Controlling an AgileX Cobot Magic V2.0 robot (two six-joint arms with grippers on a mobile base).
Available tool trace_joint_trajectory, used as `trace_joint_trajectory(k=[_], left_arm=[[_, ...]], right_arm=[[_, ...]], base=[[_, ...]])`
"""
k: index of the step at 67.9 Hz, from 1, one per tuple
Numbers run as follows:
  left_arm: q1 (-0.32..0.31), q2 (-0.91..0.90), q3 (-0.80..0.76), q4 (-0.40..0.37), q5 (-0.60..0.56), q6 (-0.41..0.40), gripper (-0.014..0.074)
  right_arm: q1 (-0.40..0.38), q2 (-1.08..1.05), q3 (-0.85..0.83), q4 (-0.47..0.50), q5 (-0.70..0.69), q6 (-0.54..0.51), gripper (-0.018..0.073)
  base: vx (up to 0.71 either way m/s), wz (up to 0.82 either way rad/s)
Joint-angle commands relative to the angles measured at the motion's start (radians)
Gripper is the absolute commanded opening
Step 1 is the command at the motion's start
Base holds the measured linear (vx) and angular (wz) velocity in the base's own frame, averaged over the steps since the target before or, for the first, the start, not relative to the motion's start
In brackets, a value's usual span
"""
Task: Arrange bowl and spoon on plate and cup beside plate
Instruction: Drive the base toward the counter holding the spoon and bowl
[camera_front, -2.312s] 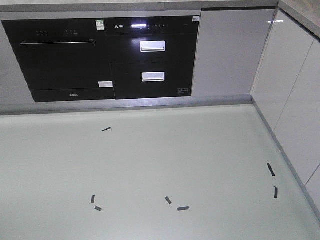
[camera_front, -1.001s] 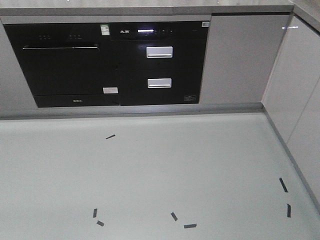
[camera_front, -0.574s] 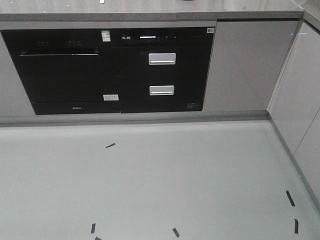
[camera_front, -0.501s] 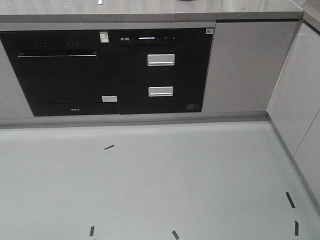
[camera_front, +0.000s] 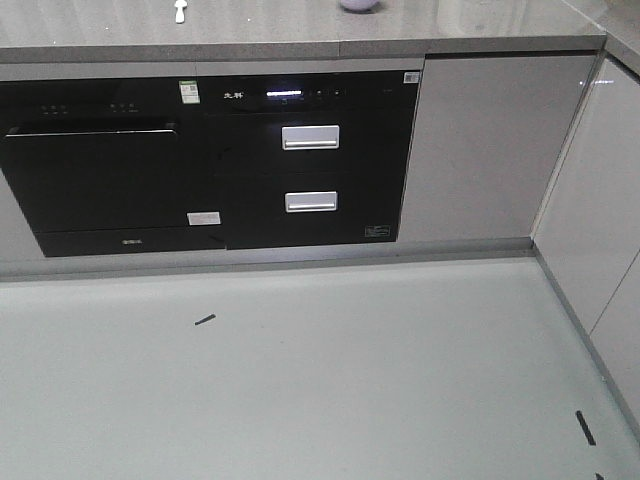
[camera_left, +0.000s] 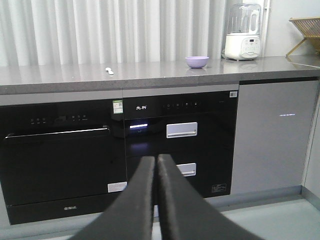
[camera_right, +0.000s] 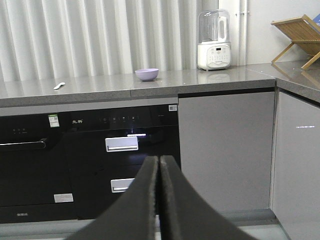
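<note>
A small lavender bowl (camera_left: 197, 61) stands on the grey countertop (camera_left: 150, 75); the right wrist view shows the bowl (camera_right: 147, 74) too, and the front view catches the bowl (camera_front: 359, 5) at its top edge. A pale spoon (camera_left: 109, 71) lies on the counter left of it; the spoon (camera_right: 59, 85) and spoon (camera_front: 180, 10) show in the other views. Plate and cup are out of view. My left gripper (camera_left: 156, 159) and right gripper (camera_right: 159, 159) are both shut, empty, above and in front of the counter.
Black built-in appliances (camera_front: 200, 160) with two silver drawer handles (camera_front: 311, 137) fill the cabinet front. A white blender (camera_right: 214, 40) stands on the counter right of the bowl, and a wooden rack (camera_right: 297, 35) sits on the right-hand counter. Black tape marks (camera_front: 205, 320) dot the floor.
The front view has shifted toward the cabinets: the appliances sit lower and larger, the countertop with spoon and bowl has come into view, and most floor tape marks have slid out at the bottom.
</note>
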Motion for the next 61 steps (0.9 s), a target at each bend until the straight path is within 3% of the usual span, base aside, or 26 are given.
trace_joint_trajectory(k=[1, 61], left_arm=[[0.004, -0.015, -0.018, -0.008, -0.07, -0.006, -0.0006], [0.004, -0.015, -0.018, -0.008, -0.07, -0.006, -0.0006]], right_arm=[[-0.006, -0.006, 0.011, -0.006, -0.073, -0.004, -0.0011], [-0.006, -0.006, 0.011, -0.006, -0.071, -0.004, -0.0011]], base=[[0.2, -0.05], [0.23, 0.01]])
